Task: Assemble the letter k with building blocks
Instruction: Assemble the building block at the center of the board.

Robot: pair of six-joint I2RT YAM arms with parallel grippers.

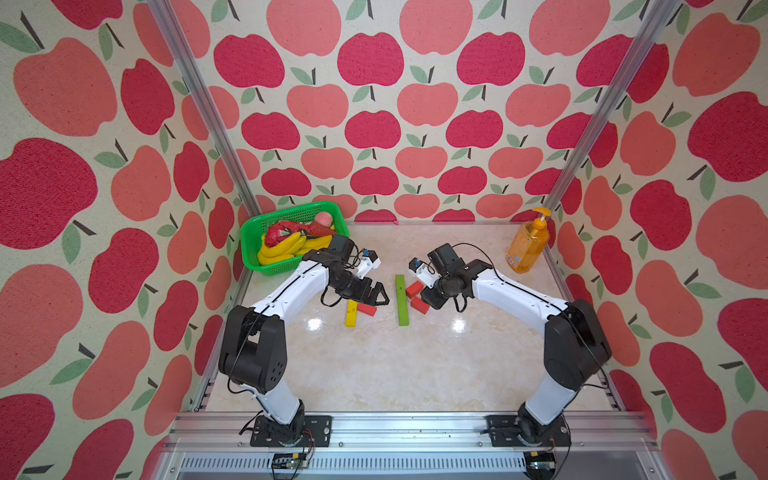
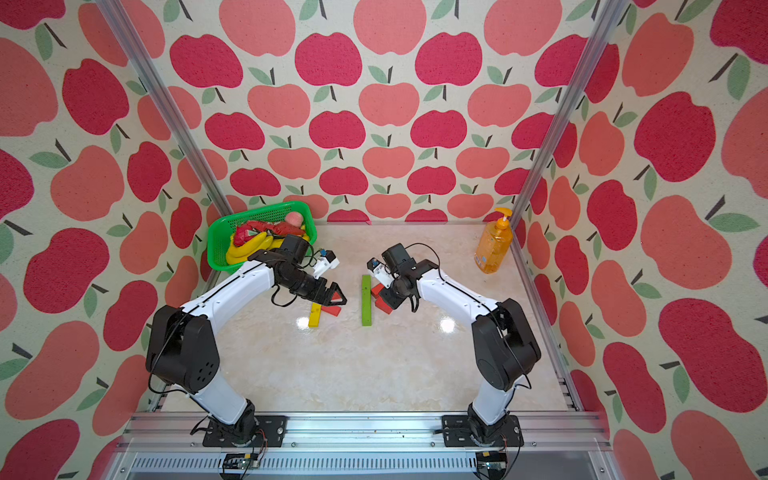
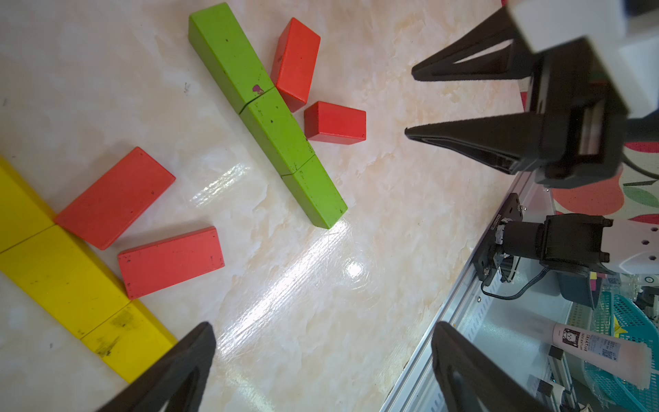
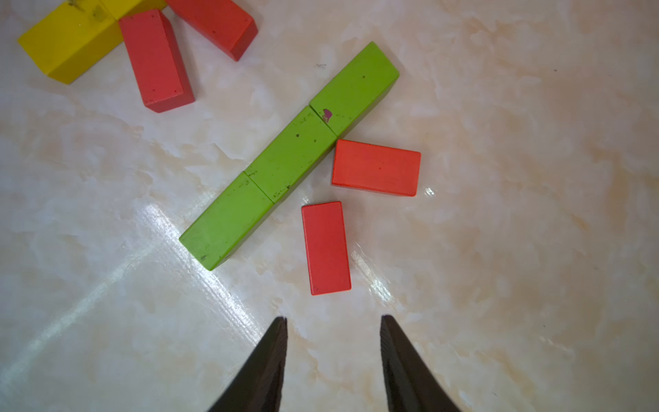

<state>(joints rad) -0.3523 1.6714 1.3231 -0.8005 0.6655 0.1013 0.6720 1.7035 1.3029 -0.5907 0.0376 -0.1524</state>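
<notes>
Green three-brick bar (image 4: pixel 289 157), two red bricks (image 4: pixel 376 167) slanted alongside; left gripper (image 3: pixel 322 331), right gripper (image 4: pixel 334 320) jaws apart, empty.

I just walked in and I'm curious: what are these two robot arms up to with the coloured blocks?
They are building K shapes from blocks. A green bar lies with two red bricks slanted beside it; a yellow bar has two more. Both the right gripper and left gripper are open and empty.
</notes>
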